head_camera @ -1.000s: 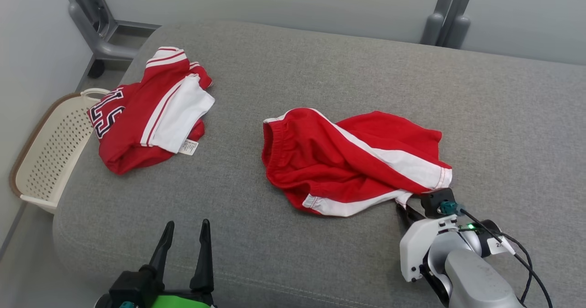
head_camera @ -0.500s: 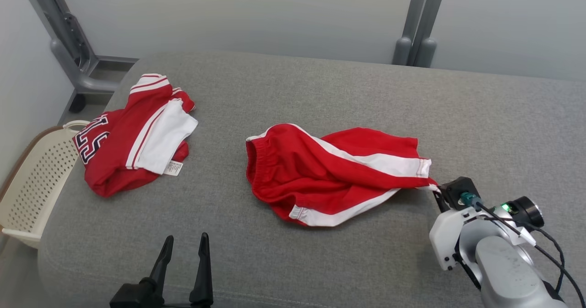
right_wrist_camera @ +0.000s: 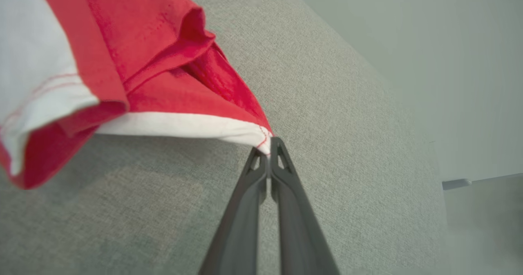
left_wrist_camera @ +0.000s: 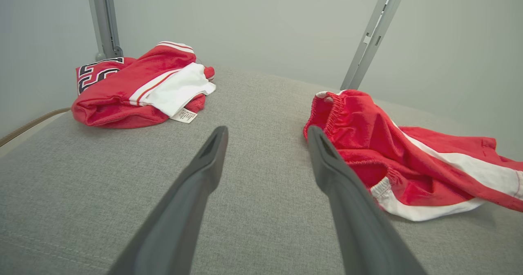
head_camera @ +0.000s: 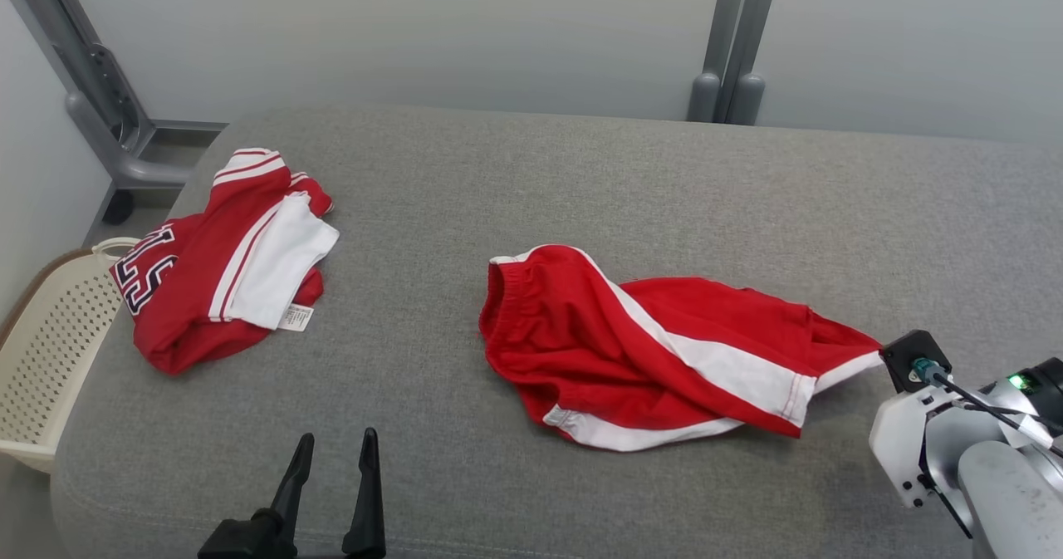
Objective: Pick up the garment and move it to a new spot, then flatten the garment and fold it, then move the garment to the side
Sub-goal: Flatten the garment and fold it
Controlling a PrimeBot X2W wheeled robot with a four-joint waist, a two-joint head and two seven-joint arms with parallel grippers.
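The garment is a pair of red shorts point(head_camera: 648, 351) with white side stripes, lying crumpled on the grey cushion point(head_camera: 581, 193). My right gripper point(right_wrist_camera: 267, 148) is shut on the white corner of a leg hem, which is lifted and pulled taut off the cushion. In the head view the right gripper point(head_camera: 882, 361) sits at the shorts' right end, its fingers mostly hidden behind the wrist. My left gripper point(head_camera: 332, 451) is open and holds nothing near the front edge, left of the shorts point(left_wrist_camera: 408, 156). The elastic waistband faces left.
A red and white jersey point(head_camera: 216, 268) with dark numbers lies bunched at the cushion's left end. A cream perforated basket point(head_camera: 41, 351) stands on the floor beyond that end. Grey metal posts point(head_camera: 731, 44) rise behind the cushion.
The head camera has shifted. My right gripper has dragged the shorts' corner to the right, stretching them out and sliding them away from the jersey. The left gripper stays put.
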